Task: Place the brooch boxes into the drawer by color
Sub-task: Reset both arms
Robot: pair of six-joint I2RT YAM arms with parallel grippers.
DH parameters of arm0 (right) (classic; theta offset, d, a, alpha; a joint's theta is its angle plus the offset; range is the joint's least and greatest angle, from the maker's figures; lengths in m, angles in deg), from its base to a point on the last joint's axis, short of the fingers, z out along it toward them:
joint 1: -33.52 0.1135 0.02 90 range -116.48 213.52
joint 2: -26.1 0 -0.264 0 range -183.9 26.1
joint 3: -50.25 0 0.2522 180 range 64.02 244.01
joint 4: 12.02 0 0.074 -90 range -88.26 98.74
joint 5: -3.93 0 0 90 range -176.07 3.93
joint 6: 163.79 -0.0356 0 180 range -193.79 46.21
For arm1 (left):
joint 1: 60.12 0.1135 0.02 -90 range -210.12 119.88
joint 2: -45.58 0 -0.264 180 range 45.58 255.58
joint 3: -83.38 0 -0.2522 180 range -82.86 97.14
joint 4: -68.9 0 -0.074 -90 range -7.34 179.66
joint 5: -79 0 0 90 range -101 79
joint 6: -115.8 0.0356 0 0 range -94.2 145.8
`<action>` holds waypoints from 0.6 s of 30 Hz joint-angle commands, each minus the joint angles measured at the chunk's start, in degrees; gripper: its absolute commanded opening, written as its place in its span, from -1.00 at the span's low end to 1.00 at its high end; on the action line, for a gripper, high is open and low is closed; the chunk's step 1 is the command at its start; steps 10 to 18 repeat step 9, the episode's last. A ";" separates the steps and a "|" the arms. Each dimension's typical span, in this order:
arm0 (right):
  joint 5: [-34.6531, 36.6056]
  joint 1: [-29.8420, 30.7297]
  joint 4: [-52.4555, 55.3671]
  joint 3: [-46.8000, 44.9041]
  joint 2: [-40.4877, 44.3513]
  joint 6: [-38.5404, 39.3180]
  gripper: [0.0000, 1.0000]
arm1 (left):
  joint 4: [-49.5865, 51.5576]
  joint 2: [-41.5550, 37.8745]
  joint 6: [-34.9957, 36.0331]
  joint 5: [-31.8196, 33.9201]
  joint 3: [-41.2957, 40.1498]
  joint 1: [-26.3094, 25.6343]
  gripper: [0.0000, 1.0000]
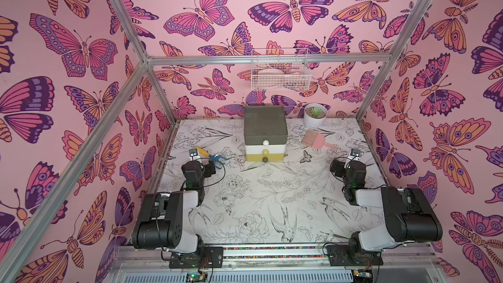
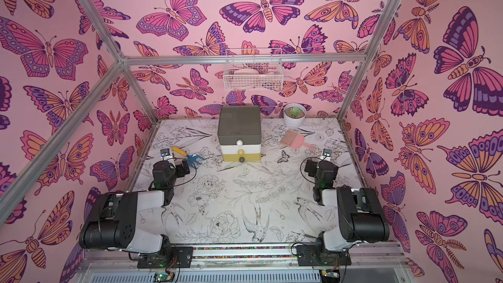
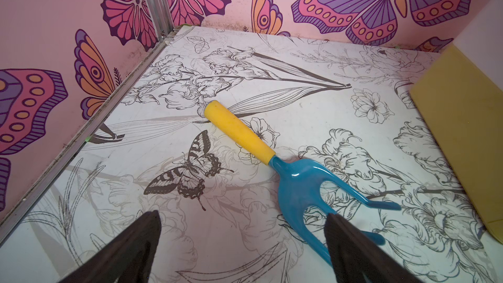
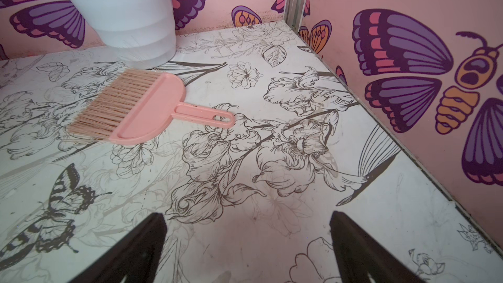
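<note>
The left claw (image 3: 242, 215) and right claw (image 4: 248, 214) hung spread and empty above the flower-printed tabletop (image 1: 245, 200), well apart from the closed olive, white and yellow three-tier drawer chest (image 1: 265, 137).

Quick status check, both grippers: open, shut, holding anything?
Left gripper: open, holding nothing; the blue garden fork lies loose by one finger.
Right gripper: open, holding nothing.

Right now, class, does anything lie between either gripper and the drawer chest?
Yes. The garden fork lies between the left gripper and the drawer chest. Between the right gripper and the chest, the pink brush lies just off the line, farther back. All three drawers are shut.
</note>
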 commanded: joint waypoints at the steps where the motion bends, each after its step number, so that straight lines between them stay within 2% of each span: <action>1: -0.39 -0.18 -0.72 1.05 0.56 -0.06 0.97 | -0.79 0.10 0.59 0.07 0.43 -0.39 1.00; 18: -0.32 -0.18 -0.36 1.25 0.45 0.05 0.97 | -0.79 0.12 0.63 0.07 0.46 -0.39 1.00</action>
